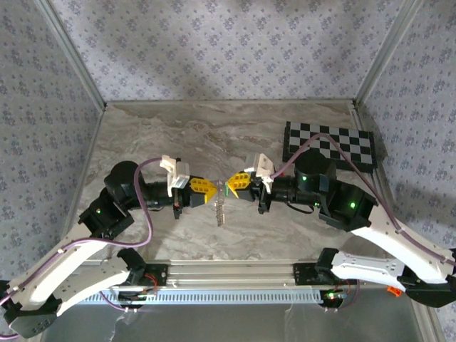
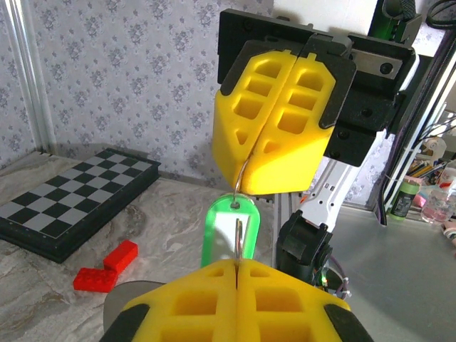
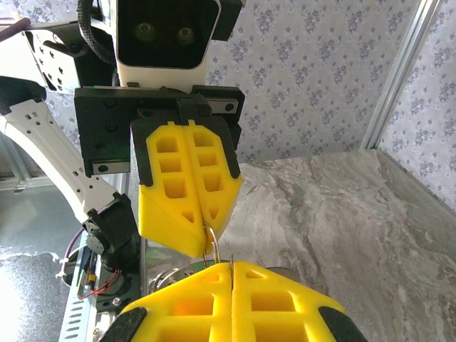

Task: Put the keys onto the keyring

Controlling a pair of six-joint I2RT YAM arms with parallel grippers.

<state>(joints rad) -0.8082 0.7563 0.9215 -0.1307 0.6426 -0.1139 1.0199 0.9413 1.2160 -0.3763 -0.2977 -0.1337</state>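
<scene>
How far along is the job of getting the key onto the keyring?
Done: both pieces are picked up. In hand: the left pincer is shut on the keyring, which dangles below it; the right pincer is shut on a thin wire at the top of the green key. Left: whether the key is threaded cannot be told; that and the release remain.

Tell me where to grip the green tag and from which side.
Likely one long side rail of the green tag, pinched across its flat faces, coming in from the side. It hangs upright, faces toward the shut left gripper and right gripper, and the keyring wire fills its top slot.
</scene>
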